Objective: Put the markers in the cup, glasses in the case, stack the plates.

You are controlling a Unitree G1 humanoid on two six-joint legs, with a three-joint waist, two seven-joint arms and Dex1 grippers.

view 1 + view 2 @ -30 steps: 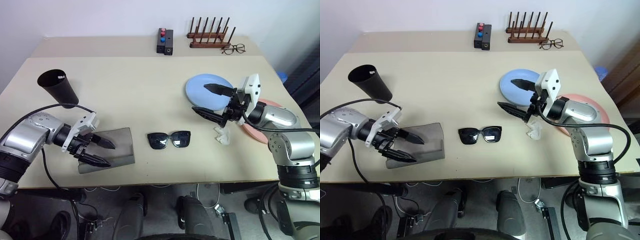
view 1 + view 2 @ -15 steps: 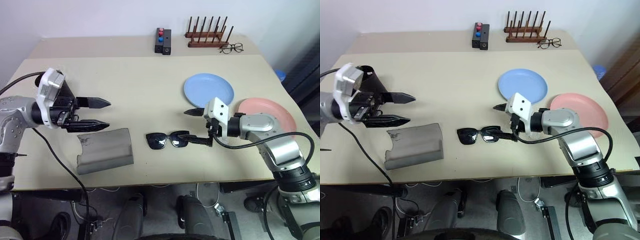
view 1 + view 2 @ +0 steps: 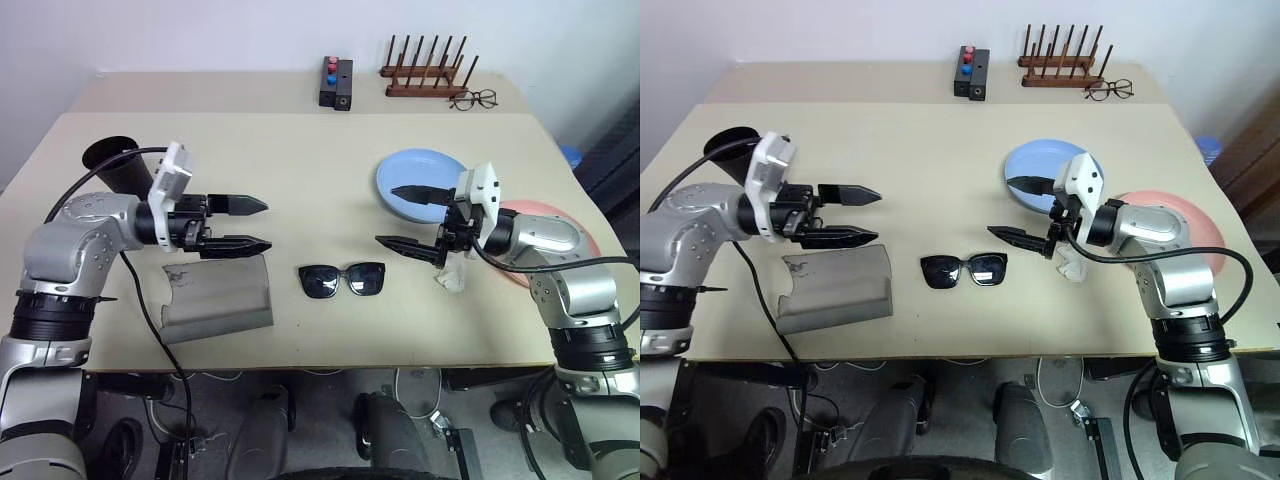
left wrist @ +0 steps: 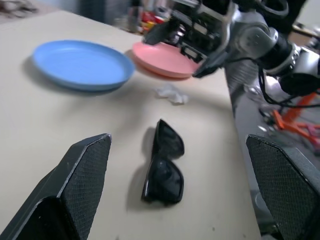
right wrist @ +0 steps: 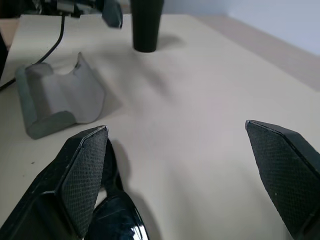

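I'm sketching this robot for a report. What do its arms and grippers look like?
Both arms are silver-grey metal with black joint bands and loose black cables. The left gripper and right gripper each have two black pointed fingers with textured pads, behind a white boxy wrist block.

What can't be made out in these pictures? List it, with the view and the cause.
- Tall matte black tumbler: its inside is too dark to see into, and the left arm hides its base in the eye views.
- Round pink plate: the right arm covers its middle in the eye views.
- Small white crumpled scrap: too small to identify.
- Black thick-framed sunglasses: cut off by the right wrist view's edge.
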